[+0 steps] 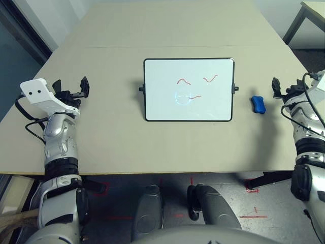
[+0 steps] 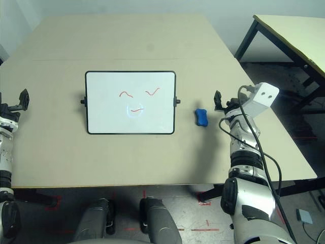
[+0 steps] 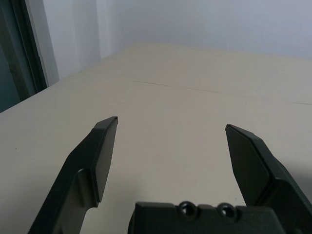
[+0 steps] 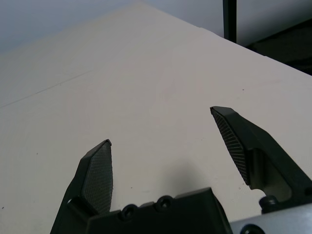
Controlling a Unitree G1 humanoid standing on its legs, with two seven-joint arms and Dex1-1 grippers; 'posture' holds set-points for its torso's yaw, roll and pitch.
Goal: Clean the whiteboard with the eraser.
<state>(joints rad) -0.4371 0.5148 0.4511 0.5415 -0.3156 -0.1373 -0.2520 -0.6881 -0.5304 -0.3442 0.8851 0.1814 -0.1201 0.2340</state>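
The whiteboard (image 1: 188, 89) stands tilted near the middle of the beige worktop (image 1: 111, 137), its long sides running left to right, with a small black knob at the middle of each short side. Three red squiggles sit on its white face: two side by side in the upper half and a third just below and between them, where a pale round glare overlaps it (the glare makes the exact outline of that lower mark a little hard to read).

The eraser (image 1: 258, 104), a small blue block, rests on the worktop just beyond the board's right edge, apart from the frame and level with the board's lower half.

The left gripper (image 1: 72, 87) hovers over the left side of the worktop, well apart from the board, its fingers (image 3: 100, 151) spread wide with nothing but bare surface between them. The right gripper (image 2: 227, 101) is to the right of the eraser, near it but not touching, and its fingers (image 4: 97, 178) are likewise parted and hold nothing.

A second table (image 2: 292, 30) with dark legs stands off to the right, beyond the worktop's edge, and red tape marks show on the floor (image 1: 251, 203) in front of the worktop.
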